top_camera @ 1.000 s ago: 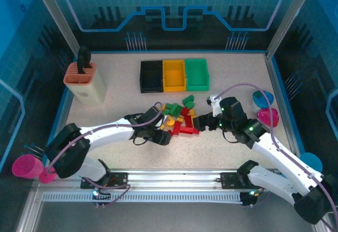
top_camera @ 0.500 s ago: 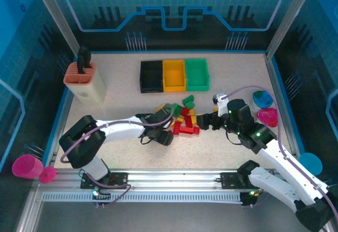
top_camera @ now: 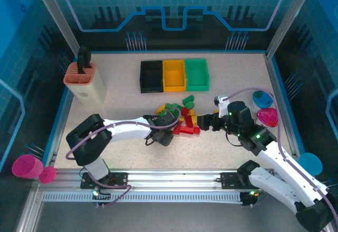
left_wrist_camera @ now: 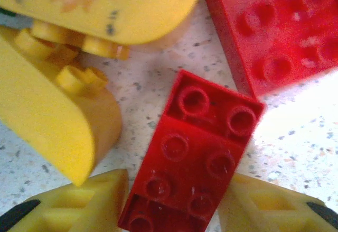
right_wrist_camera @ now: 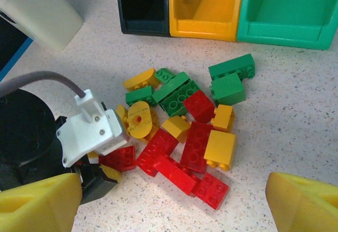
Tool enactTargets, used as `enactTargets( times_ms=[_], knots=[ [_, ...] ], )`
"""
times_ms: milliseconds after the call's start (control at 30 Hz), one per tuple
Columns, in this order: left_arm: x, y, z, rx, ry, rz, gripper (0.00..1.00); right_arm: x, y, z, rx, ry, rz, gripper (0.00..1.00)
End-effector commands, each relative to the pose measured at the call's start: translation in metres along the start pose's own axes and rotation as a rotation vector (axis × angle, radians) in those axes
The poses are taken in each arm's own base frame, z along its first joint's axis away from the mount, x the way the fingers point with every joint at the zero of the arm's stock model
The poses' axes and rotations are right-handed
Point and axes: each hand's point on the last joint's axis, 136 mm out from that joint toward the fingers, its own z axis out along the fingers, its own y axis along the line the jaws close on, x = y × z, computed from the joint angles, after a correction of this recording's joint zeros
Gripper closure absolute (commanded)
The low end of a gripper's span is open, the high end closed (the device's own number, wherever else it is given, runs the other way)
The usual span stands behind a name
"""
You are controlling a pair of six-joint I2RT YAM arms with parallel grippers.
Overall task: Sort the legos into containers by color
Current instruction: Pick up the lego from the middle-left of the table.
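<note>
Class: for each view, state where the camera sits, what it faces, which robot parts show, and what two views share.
Top external: above, behind bases, looking down on table; both arms.
Left wrist: on left gripper, straight down at red lego between its fingers.
Right wrist: on right gripper, open, tilted toward pile and bins.
Shared: top and right wrist show bins.
</note>
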Motion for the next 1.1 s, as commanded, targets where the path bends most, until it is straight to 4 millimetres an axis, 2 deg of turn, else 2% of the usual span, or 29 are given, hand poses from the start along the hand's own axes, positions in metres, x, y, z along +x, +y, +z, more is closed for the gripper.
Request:
enactTargets(
  times_ms=[0,267,367,633,800,900,1067],
  knots=[
    [0.002,-0.008,0.007,-0.010,0.013,0.046,0.58,-0.002,-0.003,-0.002,0.004,-0.032,0.025,0.09],
    [0.001,-0.009,-0.007,-0.019,-0.017,0.056,0.70,-0.001,-0.001,-0.010,-0.018,-0.066,0.046,0.09],
    [-0.003,-0.010,-0.017,-0.006,-0.046,0.044,0.71,-0.001,0.000,-0.011,-0.021,-0.065,0.045,0.09],
    [-0.016,-0.007,-0.054,0.018,-0.143,0.033,0.71,-0.002,0.000,-0.011,-0.026,-0.067,0.054,0.09],
    [-0.029,0.000,-0.086,0.032,-0.228,0.011,0.71,-0.001,0.000,-0.010,-0.022,-0.066,0.054,0.09],
    [-0.046,0.015,-0.110,0.069,-0.288,-0.060,0.71,0.000,-0.001,-0.009,-0.020,-0.065,0.054,0.09],
    [-0.092,0.062,-0.151,0.117,-0.420,-0.263,0.71,0.007,0.000,-0.001,-0.030,-0.028,0.064,0.09]
  ],
)
